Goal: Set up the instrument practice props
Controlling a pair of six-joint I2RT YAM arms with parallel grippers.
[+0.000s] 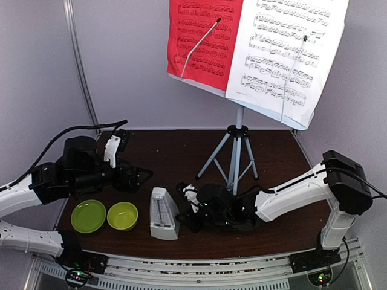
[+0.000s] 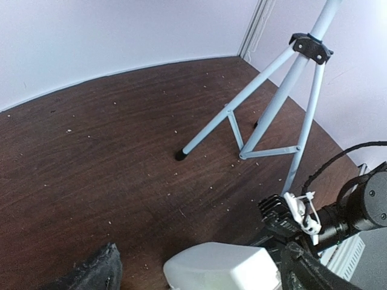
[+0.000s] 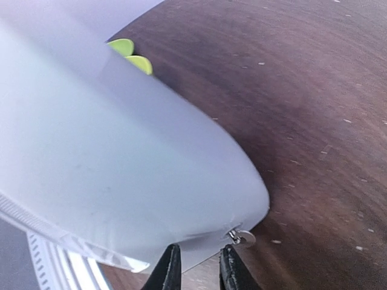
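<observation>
Progress looks well advanced. In the overhead view the stand (image 1: 236, 151) is up on its tripod at the centre of the table (image 1: 181, 148). Its desk at the top of the frame carries the red sheet (image 1: 202, 39) on the left and the white sheet (image 1: 290, 51) on the right, side by side, each with a wire retainer laid across it. I would count those three props as set.

The metronome (image 1: 163, 213) stands upright at lower centre. It is just right of the two bowls (image 1: 123, 215) and clear of the tripod legs. It appears to rest on its base on the wood, so its placing is done or nearly so.

The right gripper (image 3: 199, 275) is right up against the metronome, whose pale body fills the upper left of that wrist view. The fingers sit close together with only a narrow gap, at the lower edge of the body. I cannot tell whether they pinch that edge or merely sit beside it.

The left gripper (image 1: 140, 176) hangs at mid-left, above the bowls and apart from the metronome. Its fingers are spread wide at the bottom corners of its wrist view and hold nothing.

Little seems to be left. If the right gripper does have hold of the metronome, it must let go without tipping the narrow body. After that, both arms need to draw back from the props.
</observation>
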